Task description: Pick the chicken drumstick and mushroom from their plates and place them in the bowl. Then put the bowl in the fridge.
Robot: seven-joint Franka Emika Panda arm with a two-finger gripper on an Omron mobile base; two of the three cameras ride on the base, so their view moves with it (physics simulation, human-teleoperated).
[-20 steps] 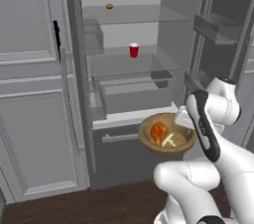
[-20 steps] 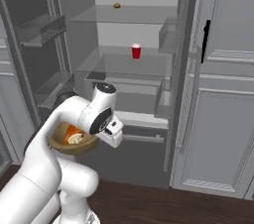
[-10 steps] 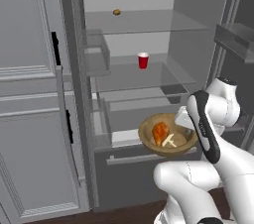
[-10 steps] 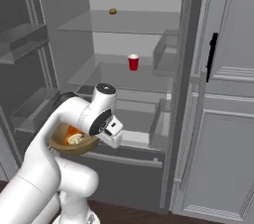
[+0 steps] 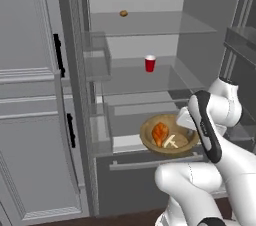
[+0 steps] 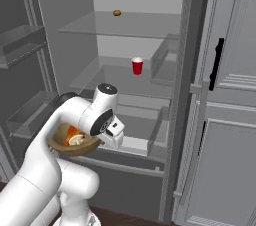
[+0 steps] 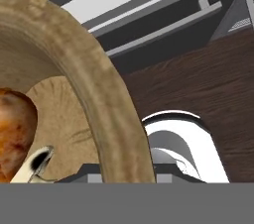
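- Bowl (image 5: 170, 139) hung in the air in front of the open fridge (image 5: 150, 50), level with the lower drawers, and you had it by its right rim.
- Your gripper (image 5: 186, 121) was nearly closed, pinched on that thick wooden rim; in the hand view the rim (image 7: 94, 94) ran right up against the camera, so the fingertips themselves were hidden.
- Inside the bowl lay the chicken drumstick (image 5: 160, 133) on the left and the pale mushroom (image 5: 170, 143) just to its right, the two touching or nearly so.
- From the right base view the bowl (image 6: 70, 142) sat behind your arm, with the drumstick (image 6: 73, 132) and mushroom (image 6: 76, 140) peeking over the rim.
- Below the bowl you could see dark wood floor (image 7: 198, 79).
- Farther in, a red cup (image 5: 150, 63) stood upright on the middle glass shelf (image 5: 135, 77), well apart from the bowl.
- Farthest and highest, a small brown item (image 5: 123, 13) rested on the top shelf, too small to identify.
- To the left, the fridge door (image 5: 75, 95) stood open with its bins facing inward.
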